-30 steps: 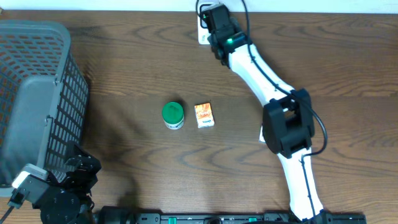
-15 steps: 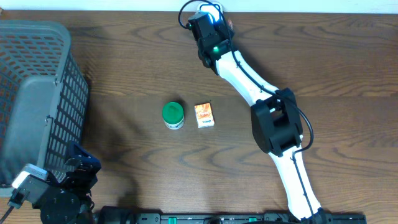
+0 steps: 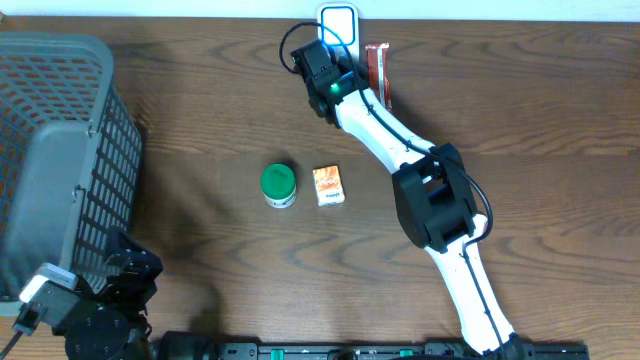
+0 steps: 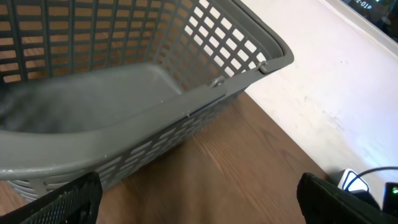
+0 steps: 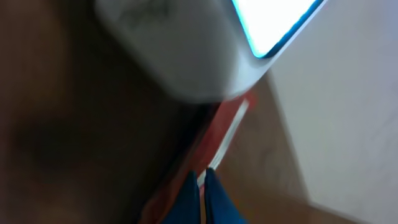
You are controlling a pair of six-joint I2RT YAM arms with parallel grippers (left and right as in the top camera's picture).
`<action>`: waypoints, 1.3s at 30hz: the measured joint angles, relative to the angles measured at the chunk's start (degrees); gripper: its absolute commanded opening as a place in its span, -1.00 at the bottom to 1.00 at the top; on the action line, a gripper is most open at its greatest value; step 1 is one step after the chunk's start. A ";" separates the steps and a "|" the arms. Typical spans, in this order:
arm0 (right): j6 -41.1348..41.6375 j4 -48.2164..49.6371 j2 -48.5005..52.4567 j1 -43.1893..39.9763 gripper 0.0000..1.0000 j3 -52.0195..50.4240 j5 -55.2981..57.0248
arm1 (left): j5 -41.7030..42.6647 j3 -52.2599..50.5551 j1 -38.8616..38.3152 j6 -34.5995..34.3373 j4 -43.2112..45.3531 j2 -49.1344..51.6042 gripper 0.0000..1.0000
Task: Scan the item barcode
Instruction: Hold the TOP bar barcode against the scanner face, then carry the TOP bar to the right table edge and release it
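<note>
Pinched shut, the right hand (image 5: 204, 194) is empty above a flat red packet (image 3: 377, 72), as the right wrist view shows. The packet is at the far edge of the bench (image 3: 200, 110), its long axis running near to far, its far end just beside the white scanner with a blue-lit window (image 3: 338, 20). The left hand (image 4: 199, 208) hangs with fingers spread wide by the grey plastic basket (image 4: 186, 106), holding nothing.
</note>
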 measured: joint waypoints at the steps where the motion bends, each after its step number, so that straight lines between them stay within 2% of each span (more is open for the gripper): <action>1: 2.49 -2.45 0.00 -0.09 -0.98 -0.02 -0.96 | 0.00 0.00 0.00 -0.02 0.02 0.00 0.96; 3: 6.73 -6.03 0.00 -0.33 -0.93 -0.02 -3.30 | 0.00 0.00 0.00 0.00 0.02 0.00 0.96; 4: 8.81 -7.34 -0.11 -0.50 -0.64 -0.02 -4.59 | 0.00 0.00 0.00 0.00 0.02 0.00 0.96; 5: 11.54 -9.05 -0.26 -0.74 -0.17 -0.02 -6.75 | 0.00 0.00 0.00 0.00 0.02 0.00 0.96; 8: 16.92 -12.11 -1.25 -1.77 0.93 -0.04 -14.05 | 0.00 0.00 0.00 0.00 0.02 0.00 0.96; 9: 18.32 -12.61 -1.73 -2.29 0.99 -0.04 -16.83 | 0.00 0.00 0.00 0.00 0.02 0.00 0.96; 14: 25.09 -13.92 -4.26 -7.30 0.99 -0.04 -28.63 | 0.00 0.00 0.00 0.00 0.00 0.00 0.96; 22: 29.18 -14.01 -4.35 -12.44 0.98 -0.04 -32.20 | 0.00 0.00 0.00 0.00 0.02 0.00 0.96; 33: 33.90 -8.92 -0.28 -12.90 0.97 0.09 -35.60 | 0.00 0.00 0.00 0.00 0.00 0.00 0.96; 35: 35.06 -8.79 0.20 -13.14 0.82 0.59 -36.70 | 0.00 0.00 0.00 0.00 0.04 0.00 0.96; 36: 35.60 -9.11 0.22 -13.38 0.55 0.59 -36.87 | 0.00 0.00 0.00 0.00 0.00 0.02 0.96; 38: 36.20 -9.22 0.22 -13.49 -0.45 0.61 -36.96 | 0.00 0.00 0.00 0.00 0.02 0.00 0.96; 39: 36.46 -9.25 0.24 -13.79 -0.78 0.61 -37.00 | 0.02 0.00 0.00 -0.02 0.00 0.02 0.96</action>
